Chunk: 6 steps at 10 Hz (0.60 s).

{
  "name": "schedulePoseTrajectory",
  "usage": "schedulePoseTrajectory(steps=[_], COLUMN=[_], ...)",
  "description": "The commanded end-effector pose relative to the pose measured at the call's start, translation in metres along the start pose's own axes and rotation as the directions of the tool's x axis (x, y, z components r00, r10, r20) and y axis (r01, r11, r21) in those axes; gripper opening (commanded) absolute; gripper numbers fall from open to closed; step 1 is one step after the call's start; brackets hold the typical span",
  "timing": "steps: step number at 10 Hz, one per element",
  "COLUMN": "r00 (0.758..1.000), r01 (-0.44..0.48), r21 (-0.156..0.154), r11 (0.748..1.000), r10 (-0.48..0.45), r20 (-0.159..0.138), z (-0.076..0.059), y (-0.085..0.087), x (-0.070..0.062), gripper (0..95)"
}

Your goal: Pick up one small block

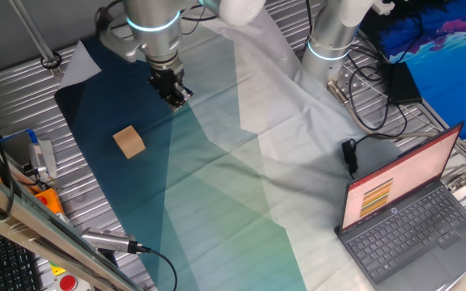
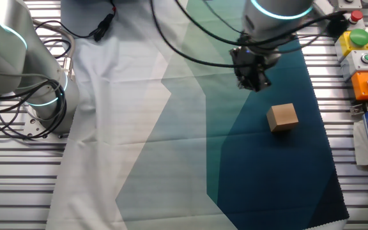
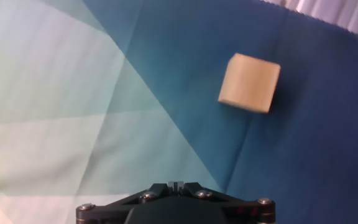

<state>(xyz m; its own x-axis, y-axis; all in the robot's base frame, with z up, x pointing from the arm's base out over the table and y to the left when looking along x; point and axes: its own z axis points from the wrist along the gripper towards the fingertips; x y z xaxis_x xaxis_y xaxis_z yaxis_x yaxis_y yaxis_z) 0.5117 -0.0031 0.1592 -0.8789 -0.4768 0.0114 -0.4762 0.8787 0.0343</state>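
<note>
Gripper (image 1: 178, 97) above dark blue cloth (image 1: 95, 113), fingers together, grasping nothing. Small block (image 1: 129, 141) near, apart, untouched on cloth.

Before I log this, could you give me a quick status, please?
Claw above cloth, holding nothing. Small block free on dark cloth, apart from claw. Nothing between.

Small block (image 1: 129, 141) sits on the cloth (image 1: 217, 186) near the table's (image 1: 23, 97) left edge; laptop (image 1: 411, 210) at the right edge.
</note>
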Motion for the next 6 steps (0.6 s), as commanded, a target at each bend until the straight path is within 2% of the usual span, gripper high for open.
schedulePoseTrajectory(steps=[1,2,4,6], r00=[0.999,0.997,0.992,0.991], r01=[0.023,0.068,0.117,0.125], r21=[-0.016,-0.018,-0.021,-0.028], r11=[1.0,0.997,0.993,0.992], r10=[-0.023,-0.069,-0.118,-0.126], r20=[-0.027,-0.035,-0.037,-0.042], z=[0.004,0.009,0.018,0.023], y=[-0.007,-0.015,-0.024,-0.032], x=[-0.011,-0.024,-0.036,-0.038], gripper=[0.0,0.0,0.0,0.0])
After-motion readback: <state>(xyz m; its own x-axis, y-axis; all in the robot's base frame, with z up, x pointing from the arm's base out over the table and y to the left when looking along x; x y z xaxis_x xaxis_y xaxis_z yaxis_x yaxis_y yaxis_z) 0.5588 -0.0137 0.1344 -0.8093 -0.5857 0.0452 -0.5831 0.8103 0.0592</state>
